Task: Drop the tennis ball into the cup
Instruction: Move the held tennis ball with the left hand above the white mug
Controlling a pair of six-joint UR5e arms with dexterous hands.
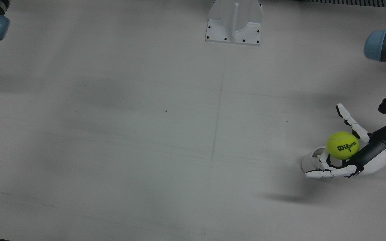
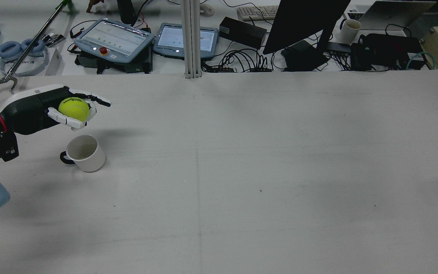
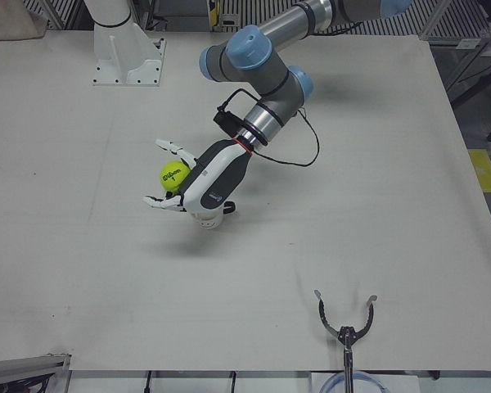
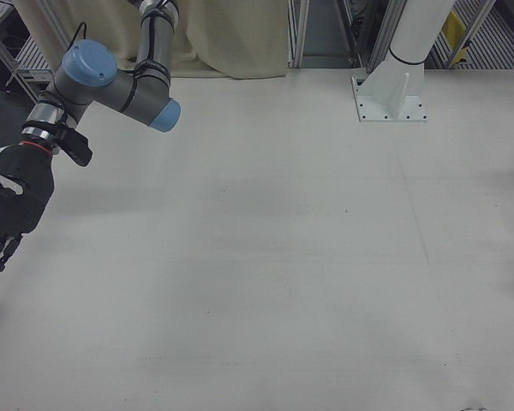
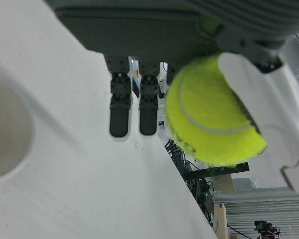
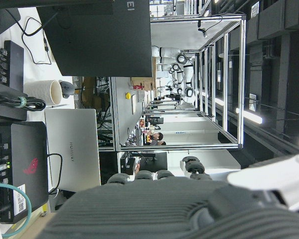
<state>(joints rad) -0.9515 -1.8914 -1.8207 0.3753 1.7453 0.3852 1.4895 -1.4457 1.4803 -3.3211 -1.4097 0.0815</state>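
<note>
**Near the left edge: ball held over the cup**

At the left edge of the surface point(image 2: 242, 171), toward its far corner in the rear view, the left hand point(image 2: 57, 108) holds the tennis ball point(image 2: 73, 107). Its fingers point(image 2: 65, 120) curl loosely around the ball from both sides, with one finger stretched out straight past it, so the hold looks like a cradle and not a firm squeeze. The ball is clearly above the surface.

Just beside and below the hand stands the white cup point(image 2: 84, 153), upright, its mouth open and empty, its dark handle turned to the left edge. In the front view the cup point(image 1: 310, 162) shows partly under the fingers, and the ball point(image 1: 343, 145) lies a little to one side of it, not centred over the mouth as far as I can judge.

My worry is the alignment. If the fingers let go now, the ball may strike the rim and bounce away, or tip the cup, because the mouth seems only a little wider than the ball. The loose hold may also let it roll out too early.

On the ball I read "Wilson" and the number 1.

The right hand point(image 4: 4, 218) hangs at the opposite edge, far from the work, fingers pointing level and holding nothing.
</note>
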